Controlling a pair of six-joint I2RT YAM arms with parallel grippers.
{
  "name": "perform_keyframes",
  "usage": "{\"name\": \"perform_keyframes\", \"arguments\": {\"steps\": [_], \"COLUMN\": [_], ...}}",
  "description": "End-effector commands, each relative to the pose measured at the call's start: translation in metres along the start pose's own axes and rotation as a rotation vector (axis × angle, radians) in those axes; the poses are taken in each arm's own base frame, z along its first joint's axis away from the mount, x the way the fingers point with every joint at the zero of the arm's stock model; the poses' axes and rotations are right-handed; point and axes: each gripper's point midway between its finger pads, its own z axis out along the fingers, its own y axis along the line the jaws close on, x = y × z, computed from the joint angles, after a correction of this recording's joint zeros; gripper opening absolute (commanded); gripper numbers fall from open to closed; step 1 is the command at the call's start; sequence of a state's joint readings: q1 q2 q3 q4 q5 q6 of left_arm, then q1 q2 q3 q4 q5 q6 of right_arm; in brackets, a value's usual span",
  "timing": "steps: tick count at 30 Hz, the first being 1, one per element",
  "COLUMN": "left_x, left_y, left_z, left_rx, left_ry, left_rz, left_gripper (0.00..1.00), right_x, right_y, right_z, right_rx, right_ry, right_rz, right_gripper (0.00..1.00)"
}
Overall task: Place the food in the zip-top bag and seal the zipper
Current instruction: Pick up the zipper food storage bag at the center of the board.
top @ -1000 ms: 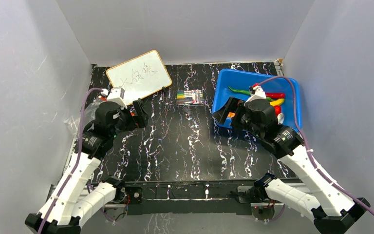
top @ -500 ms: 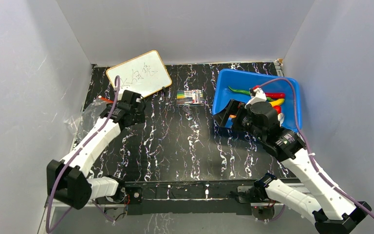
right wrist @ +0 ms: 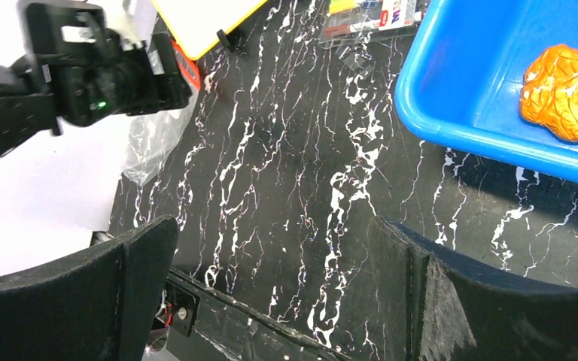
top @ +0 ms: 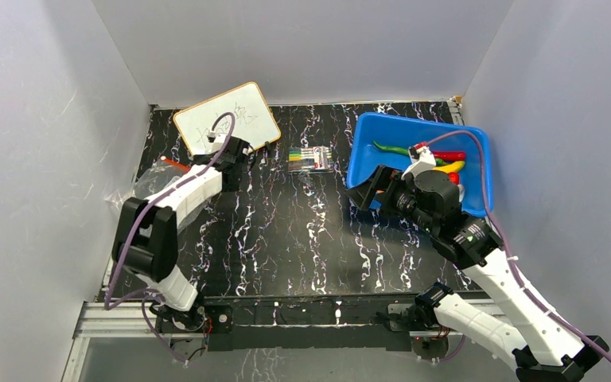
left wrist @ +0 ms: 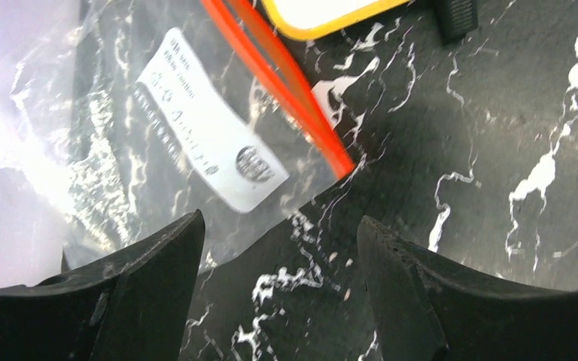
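The zip-top bag [top: 145, 189] lies crumpled at the table's left edge; in the left wrist view it [left wrist: 120, 143] shows a white label, and its orange-red zipper [left wrist: 286, 83] runs diagonally. My left gripper [left wrist: 280, 223] hangs open just short of the bag's corner, with only bare table between its fingers. In the top view the left gripper [top: 235, 163] sits between the bag and the whiteboard. The food lies in the blue tub [top: 477, 143]: green pepper [top: 390, 148], red chili [top: 449, 155], yellow banana [top: 452, 167], orange fruit [right wrist: 564, 83]. My right gripper [right wrist: 275, 226] is open and empty over the table beside the tub.
A whiteboard [top: 227, 121] with a yellow rim leans at the back left, close to the left gripper. A pack of coloured markers [top: 312, 159] lies at the back centre. Grey walls enclose the table on three sides.
The left arm has stretched out and back, lowering its gripper towards the bag's zipper end by the whiteboard. The right arm has shifted only slightly.
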State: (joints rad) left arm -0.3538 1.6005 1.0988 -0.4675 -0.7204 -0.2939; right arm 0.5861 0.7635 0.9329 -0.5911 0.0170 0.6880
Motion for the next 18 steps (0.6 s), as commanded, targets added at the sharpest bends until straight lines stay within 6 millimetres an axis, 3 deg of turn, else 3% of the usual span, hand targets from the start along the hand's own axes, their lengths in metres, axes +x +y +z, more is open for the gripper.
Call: {"name": "perform_keyframes", "arguments": {"steps": [1, 13, 18], "left_x": [-0.026, -0.008, -0.001], "left_y": [-0.006, -0.007, -0.007], "left_z": [0.016, 0.059, 0.067], "left_rx": [-0.033, -0.192, -0.221], "left_ry": [-0.039, 0.023, 0.038], "left_rz": [-0.005, 0.141, 0.182], "left_gripper": [0.71, 0.64, 0.54], "right_x": [-0.018, -0.028, -0.029], "right_y": [0.019, 0.021, 0.021], "right_z": [-0.005, -0.014, -0.014], "right_rx": [-0.084, -0.091, -0.09], "right_ry": [-0.073, -0.116, -0.122], "right_rz": [0.015, 0.004, 0.006], "right_gripper": [0.98, 0.98, 0.98]}}
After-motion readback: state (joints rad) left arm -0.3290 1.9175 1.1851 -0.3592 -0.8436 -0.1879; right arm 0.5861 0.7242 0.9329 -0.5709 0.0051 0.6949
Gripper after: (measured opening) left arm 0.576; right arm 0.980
